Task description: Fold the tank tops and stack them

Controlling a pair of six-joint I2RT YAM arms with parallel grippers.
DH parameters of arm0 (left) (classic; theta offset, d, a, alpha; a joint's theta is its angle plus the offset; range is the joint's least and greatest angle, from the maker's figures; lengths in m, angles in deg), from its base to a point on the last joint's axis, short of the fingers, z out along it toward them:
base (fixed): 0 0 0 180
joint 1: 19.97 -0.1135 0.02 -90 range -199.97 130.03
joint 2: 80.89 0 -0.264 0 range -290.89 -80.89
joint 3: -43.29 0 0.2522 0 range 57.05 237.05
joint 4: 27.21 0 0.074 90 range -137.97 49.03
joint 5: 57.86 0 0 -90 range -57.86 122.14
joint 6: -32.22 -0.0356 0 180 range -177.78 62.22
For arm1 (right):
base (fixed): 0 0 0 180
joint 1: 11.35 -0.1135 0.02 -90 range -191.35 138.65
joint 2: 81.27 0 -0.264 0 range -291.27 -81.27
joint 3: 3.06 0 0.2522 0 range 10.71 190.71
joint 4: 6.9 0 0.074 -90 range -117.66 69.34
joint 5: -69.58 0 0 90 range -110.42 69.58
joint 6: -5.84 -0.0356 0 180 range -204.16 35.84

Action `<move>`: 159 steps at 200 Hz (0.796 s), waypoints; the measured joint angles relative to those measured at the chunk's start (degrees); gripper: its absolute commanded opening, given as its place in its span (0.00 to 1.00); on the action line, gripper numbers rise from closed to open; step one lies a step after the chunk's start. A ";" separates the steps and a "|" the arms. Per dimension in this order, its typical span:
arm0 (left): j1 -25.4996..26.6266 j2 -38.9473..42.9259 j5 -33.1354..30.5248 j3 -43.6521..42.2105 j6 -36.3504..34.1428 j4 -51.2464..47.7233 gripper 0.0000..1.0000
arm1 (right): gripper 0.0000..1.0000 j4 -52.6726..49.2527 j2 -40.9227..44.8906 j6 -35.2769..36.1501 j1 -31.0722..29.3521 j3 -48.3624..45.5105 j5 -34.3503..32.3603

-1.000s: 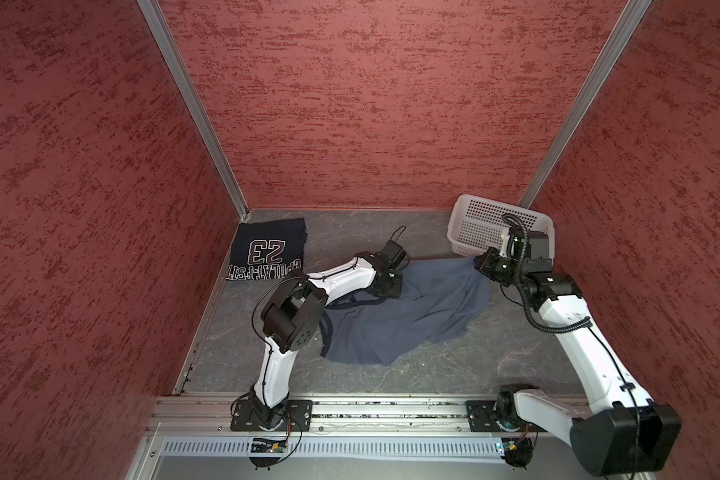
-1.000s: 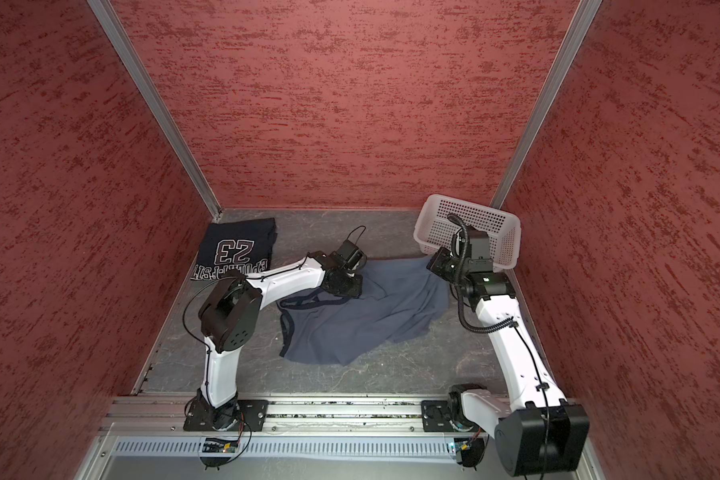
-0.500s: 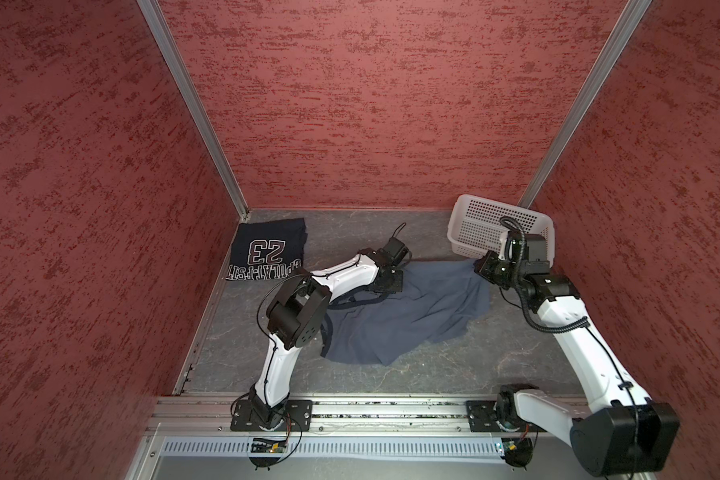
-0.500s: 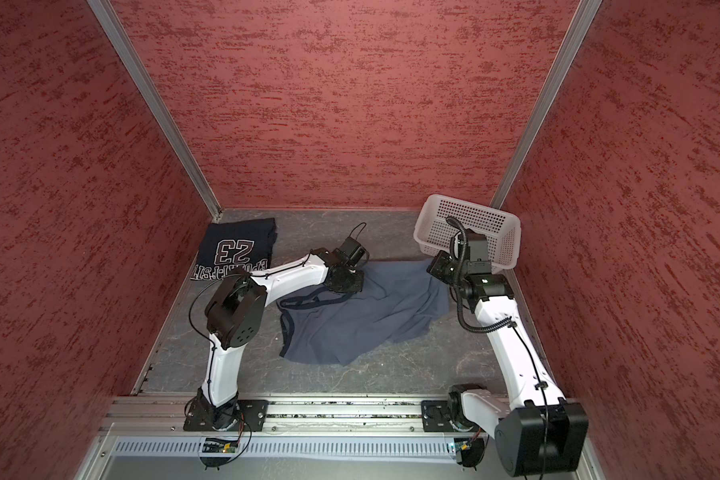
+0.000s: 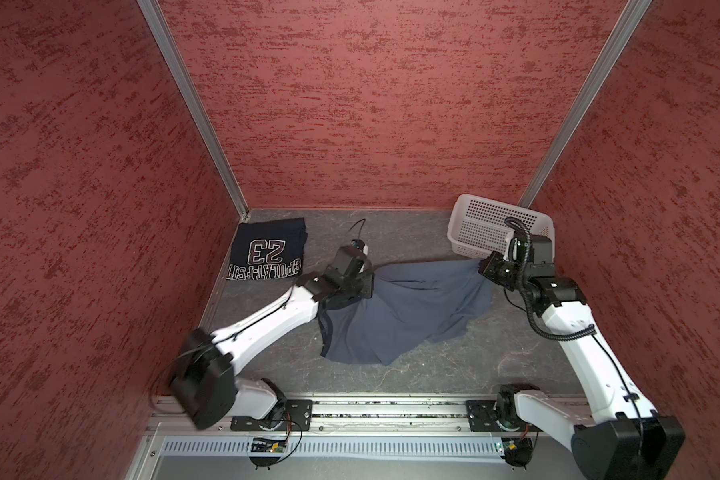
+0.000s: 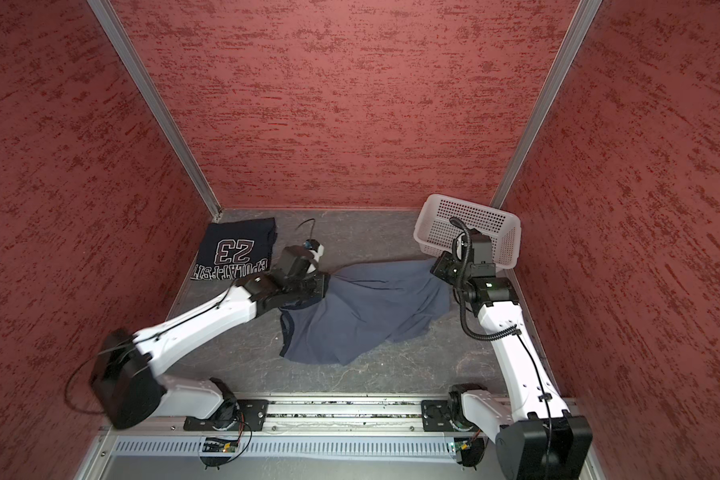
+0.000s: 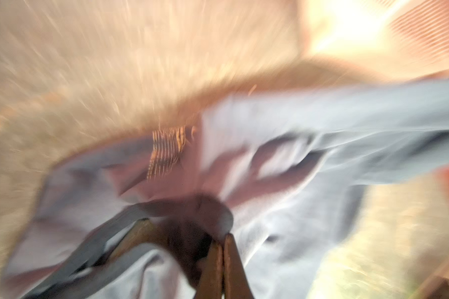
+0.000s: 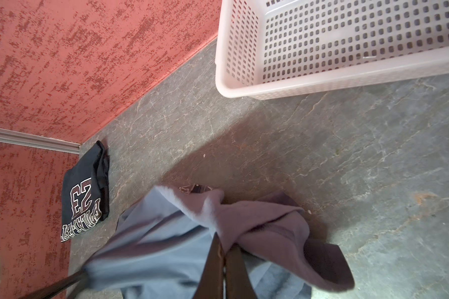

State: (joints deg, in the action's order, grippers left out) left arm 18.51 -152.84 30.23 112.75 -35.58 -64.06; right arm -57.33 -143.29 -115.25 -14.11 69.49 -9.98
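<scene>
I hold the grey top (image 5: 404, 316) at both ends.
My left gripper (image 7: 222, 242) and right gripper (image 8: 223, 249) each clamp its edge mid-table; the navy top (image 5: 267, 253) lies folded in the far-left corner.

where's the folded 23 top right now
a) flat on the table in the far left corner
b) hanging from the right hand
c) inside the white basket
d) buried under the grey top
a: the 23 top lies folded flat on the table by the far left corner, apart from the basket and the grey top.
</scene>
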 measured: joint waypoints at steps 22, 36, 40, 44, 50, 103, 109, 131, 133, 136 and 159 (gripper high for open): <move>-2.08 13.49 1.20 -10.03 0.52 2.27 0.00 | 0.00 1.66 -0.48 -0.26 0.02 -3.61 1.79; -2.58 18.51 1.88 -16.39 1.97 2.32 0.00 | 0.00 2.91 -2.49 -0.63 0.02 -6.25 3.69; -2.71 19.47 2.05 -18.14 2.49 2.05 0.00 | 0.00 3.15 -3.23 -0.72 0.02 -6.84 4.13; -2.84 20.24 2.32 -19.71 2.99 1.90 0.00 | 0.00 3.43 -4.07 -0.85 0.02 -7.37 4.63; -3.10 21.07 2.95 -22.27 3.87 1.57 0.00 | 0.00 4.13 -5.53 -0.90 0.02 -8.17 5.40; -5.38 24.20 7.37 -33.35 10.23 0.02 0.00 | 0.41 8.20 -15.69 0.63 0.04 -9.60 7.48; -5.40 24.15 7.63 -33.40 10.56 0.07 0.00 | 0.45 8.44 -16.00 1.05 0.04 -9.60 7.45; -5.66 23.89 7.67 -33.40 10.86 0.61 0.00 | 0.52 9.49 -15.82 2.32 0.04 -9.66 7.48; -5.70 23.89 7.67 -33.40 10.91 0.61 0.00 | 0.52 9.64 -15.76 2.45 0.04 -9.68 7.48; -5.79 23.89 7.67 -33.40 10.97 0.61 0.00 | 0.52 9.86 -15.58 2.56 0.04 -9.81 7.48; -7.08 23.91 7.67 -33.40 11.04 0.96 0.00 | 0.52 11.17 -13.51 3.10 0.04 -12.17 7.39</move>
State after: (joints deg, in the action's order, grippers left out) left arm 11.42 -128.92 37.90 79.36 -24.55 -63.10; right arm -46.16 -156.80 -112.15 -14.07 57.32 -2.59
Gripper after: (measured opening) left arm 0.047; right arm 0.522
